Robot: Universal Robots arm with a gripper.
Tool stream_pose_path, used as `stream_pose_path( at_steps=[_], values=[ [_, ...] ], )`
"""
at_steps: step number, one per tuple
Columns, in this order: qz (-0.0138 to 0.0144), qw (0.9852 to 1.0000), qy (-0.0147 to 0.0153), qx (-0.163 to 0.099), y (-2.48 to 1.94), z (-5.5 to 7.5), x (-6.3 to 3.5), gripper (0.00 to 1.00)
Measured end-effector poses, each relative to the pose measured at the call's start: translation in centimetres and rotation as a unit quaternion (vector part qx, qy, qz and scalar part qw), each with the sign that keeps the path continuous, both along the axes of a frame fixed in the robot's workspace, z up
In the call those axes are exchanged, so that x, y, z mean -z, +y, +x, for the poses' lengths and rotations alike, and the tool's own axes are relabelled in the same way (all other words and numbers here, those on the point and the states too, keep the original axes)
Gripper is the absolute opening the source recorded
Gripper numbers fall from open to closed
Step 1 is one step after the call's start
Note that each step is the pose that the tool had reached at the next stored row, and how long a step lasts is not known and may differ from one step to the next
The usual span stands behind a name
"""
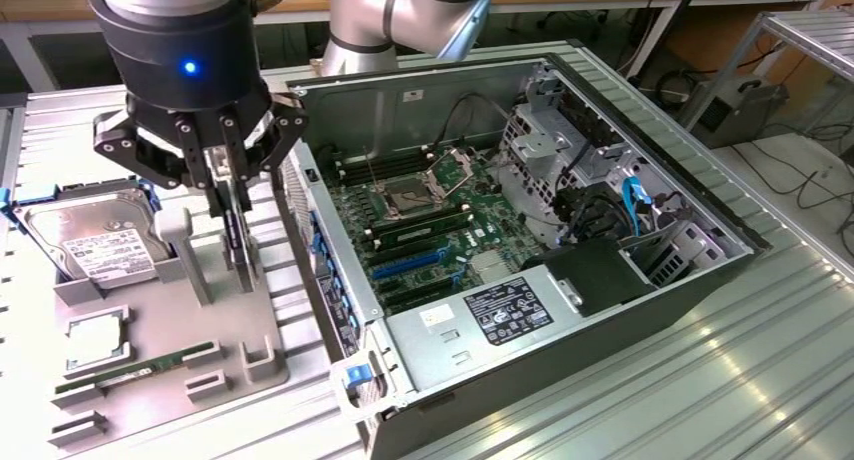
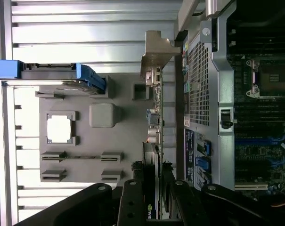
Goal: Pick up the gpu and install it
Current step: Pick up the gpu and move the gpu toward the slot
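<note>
The gpu (image 1: 239,242) stands on edge as a thin black slab in the grey holder tray (image 1: 174,325), beside the open computer case (image 1: 607,280). My gripper (image 1: 230,208) hangs straight above it, its two fingers down on either side of the card's upper edge and shut on it. In the wrist view the gpu (image 2: 154,141) runs edge-on between the black fingers (image 2: 133,200), with its greyish metal bracket (image 2: 156,52) at the far end. The card's lower edge sits at the tray's slot; I cannot tell whether it is lifted.
The tray also holds a silver hard drive (image 1: 94,242), a processor chip (image 1: 96,338) and a green memory stick (image 1: 140,368). Inside the case the motherboard (image 1: 427,220) shows blue expansion slots (image 1: 407,263). The case's perforated rear wall (image 2: 199,94) stands close beside the gpu.
</note>
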State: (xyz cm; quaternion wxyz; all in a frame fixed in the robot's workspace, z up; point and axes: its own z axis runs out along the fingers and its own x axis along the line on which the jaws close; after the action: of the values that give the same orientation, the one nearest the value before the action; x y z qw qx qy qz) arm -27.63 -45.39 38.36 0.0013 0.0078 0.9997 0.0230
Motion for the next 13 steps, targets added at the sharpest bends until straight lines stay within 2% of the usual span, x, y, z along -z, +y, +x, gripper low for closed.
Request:
stream_pose_path(
  at_steps=[6,13],
  values=[
    [0.0006,1.0000,0.0024,0.000,0.00,1.1,-1.65,0.26],
    [0.0011,1.0000,0.0053,0.000,-0.02,2.6,-2.93,0.26]
  ],
)
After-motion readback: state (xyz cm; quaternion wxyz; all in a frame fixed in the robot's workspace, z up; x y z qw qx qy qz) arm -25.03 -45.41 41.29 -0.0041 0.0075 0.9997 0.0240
